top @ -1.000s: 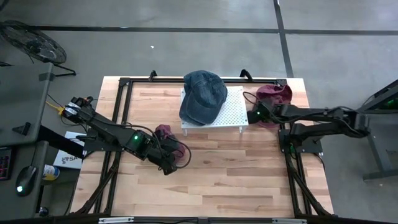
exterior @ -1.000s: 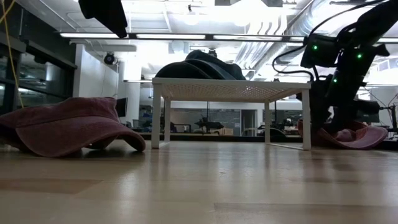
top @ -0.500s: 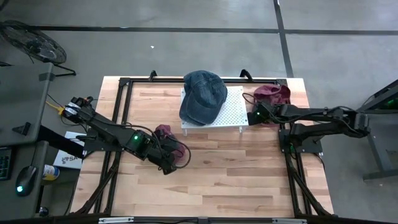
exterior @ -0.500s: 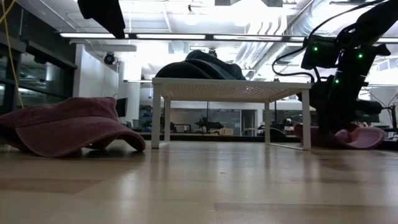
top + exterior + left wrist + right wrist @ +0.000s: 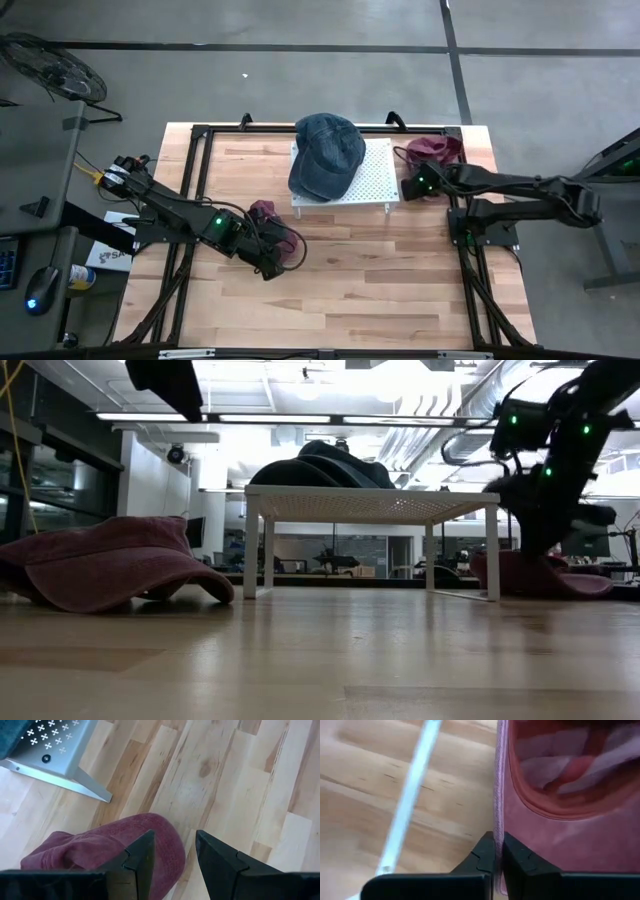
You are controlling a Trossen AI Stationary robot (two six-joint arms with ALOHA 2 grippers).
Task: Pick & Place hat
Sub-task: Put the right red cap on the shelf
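A: How do the jaws of the right gripper stand?

B: Pressed together on the edge of the brim of the maroon cloth cap at the far right corner of the wooden plank tabletop. The wrist view shows the pink-red brim edge running straight down between the two dark fingers, with the cap's inside lining beyond.

A: And that arm's pose?

B: It reaches in from the right edge, sloping steeply down to the cap, its gripper just beside the right end of the white perforated metal stand.

A: The left gripper?

B: Jaws partly apart, holding nothing. They hang over the rounded edge of a second maroon cloth cap lying on the tabletop in front of the stand's left leg; no finger touches it. The left arm runs in diagonally from the left edge, held high.

A: Anything on the stand?

B: A blue denim cap, lying across its left part.
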